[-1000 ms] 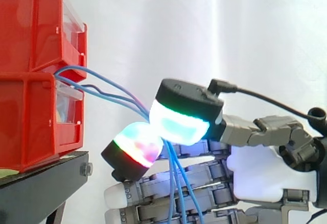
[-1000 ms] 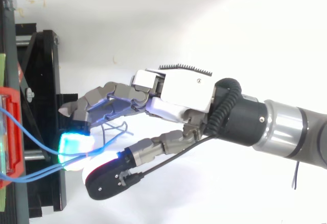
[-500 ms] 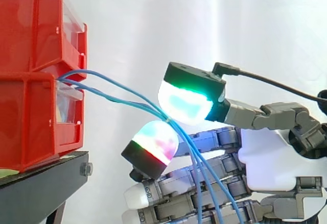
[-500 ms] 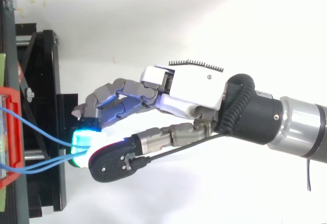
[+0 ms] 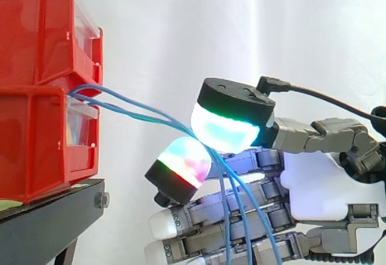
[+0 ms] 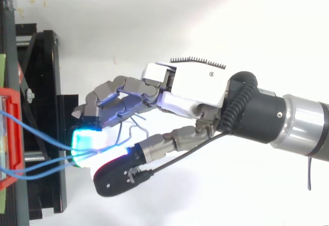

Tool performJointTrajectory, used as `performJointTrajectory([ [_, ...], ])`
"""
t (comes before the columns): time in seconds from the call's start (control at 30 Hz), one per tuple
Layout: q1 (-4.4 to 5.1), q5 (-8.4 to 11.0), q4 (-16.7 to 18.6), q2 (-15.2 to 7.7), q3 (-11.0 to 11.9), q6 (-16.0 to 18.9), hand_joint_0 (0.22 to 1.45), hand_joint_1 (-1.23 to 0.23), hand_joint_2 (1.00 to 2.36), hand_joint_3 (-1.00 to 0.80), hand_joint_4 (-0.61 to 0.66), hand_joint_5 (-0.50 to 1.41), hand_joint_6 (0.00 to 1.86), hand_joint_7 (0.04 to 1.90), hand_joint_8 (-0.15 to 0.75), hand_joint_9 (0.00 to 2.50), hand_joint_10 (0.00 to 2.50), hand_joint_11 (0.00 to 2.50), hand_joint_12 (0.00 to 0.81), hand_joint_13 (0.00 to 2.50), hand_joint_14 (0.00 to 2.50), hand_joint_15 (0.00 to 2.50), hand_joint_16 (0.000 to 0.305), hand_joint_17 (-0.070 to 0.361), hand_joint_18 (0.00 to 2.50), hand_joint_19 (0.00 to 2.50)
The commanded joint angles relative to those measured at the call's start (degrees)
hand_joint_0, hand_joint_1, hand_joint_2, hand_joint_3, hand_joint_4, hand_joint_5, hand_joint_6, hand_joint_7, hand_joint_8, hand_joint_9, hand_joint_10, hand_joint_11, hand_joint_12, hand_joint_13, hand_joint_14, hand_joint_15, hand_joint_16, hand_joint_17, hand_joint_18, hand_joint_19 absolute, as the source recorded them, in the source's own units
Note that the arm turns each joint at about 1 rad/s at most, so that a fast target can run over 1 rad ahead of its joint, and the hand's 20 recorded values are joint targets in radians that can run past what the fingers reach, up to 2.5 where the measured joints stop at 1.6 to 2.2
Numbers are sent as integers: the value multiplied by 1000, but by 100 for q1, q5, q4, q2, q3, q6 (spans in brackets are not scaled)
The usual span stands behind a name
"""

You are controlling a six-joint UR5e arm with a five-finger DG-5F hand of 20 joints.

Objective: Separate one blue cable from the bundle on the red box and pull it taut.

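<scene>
Snugly between hand's (image 6: 190,89) pads (image 5: 226,129): blue cables (image 5: 145,117)

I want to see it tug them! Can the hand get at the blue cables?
Probably yes: the hand pinches the blue cables between two glowing fingertips, just off the red box, with nothing between. Several seem caught together, not one.

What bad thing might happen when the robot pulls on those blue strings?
The hand seems to pinch several blue cables between its fingertips, not just one, so pulling may tighten the whole bundle. The cables are thin, so they might slip out of the pinch. A hard pull could also tug the red box they come from.
</scene>
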Motion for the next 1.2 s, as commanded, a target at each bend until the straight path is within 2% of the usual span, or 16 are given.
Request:
performJointTrajectory([
  [0.0,-10,-33,-82,16,-1,15,692,-944,1001,-486,67,-178,867,932,274,648,10,380,295,434,4,146,42,94,534,243],
  [0.1,-10,-50,-126,25,-1,32,636,-911,1000,-500,93,-170,865,949,273,659,10,377,293,441,4,149,41,93,536,261],
  [0.2,-10,-59,-135,25,-1,59,525,-801,1000,-500,128,-158,858,957,299,698,7,372,311,457,6,163,44,99,550,286],
  [0.23,-10,-59,-135,25,-1,76,492,-719,1000,-500,146,-152,854,952,311,711,7,370,321,466,4,163,46,104,555,286],
  [0.47,-10,-59,-143,25,-1,120,467,-607,1000,-500,154,-139,839,984,331,744,6,356,331,472,4,173,49,110,557,306],
  [0.57,-10,-59,-143,25,-1,120,526,-587,1000,-500,143,-133,830,1027,315,742,7,362,312,475,5,187,45,101,527,336],
  [0.6,-10,-68,-143,25,8,120,561,-599,1000,-500,139,-130,830,1055,307,743,10,362,303,473,5,185,43,96,521,344],
  [0.63,-10,-68,-143,25,-1,129,585,-628,1006,-405,131,-127,834,1079,306,753,8,355,300,480,5,187,42,94,522,347],
  [0.77,-10,-68,-143,25,-1,120,588,-693,1009,-265,130,-123,842,1098,332,770,7,373,329,509,5,188,47,105,573,309],
  [0.83,-10,-59,-143,34,8,120,590,-746,1008,-230,124,-130,862,1030,336,757,7,374,341,518,4,184,49,110,600,288],
  [0.9,-10,-59,-143,34,-1,120,595,-784,1008,-216,117,-138,869,1010,325,739,7,374,337,513,6,179,48,108,596,291],
  [1.0,-10,-59,-143,95,8,102,617,-870,1012,-212,25,-154,877,1004,300,708,8,388,315,487,5,180,44,99,567,289],
  [1.07,-19,-59,-196,131,-1,94,652,-913,1014,-245,-42,-169,888,1015,277,684,8,390,298,471,5,173,41,92,550,284],
  [1.17,-19,-59,-293,166,-1,94,705,-955,1013,-292,-79,-183,901,1010,273,676,9,393,294,466,5,166,41,92,561,263],
])
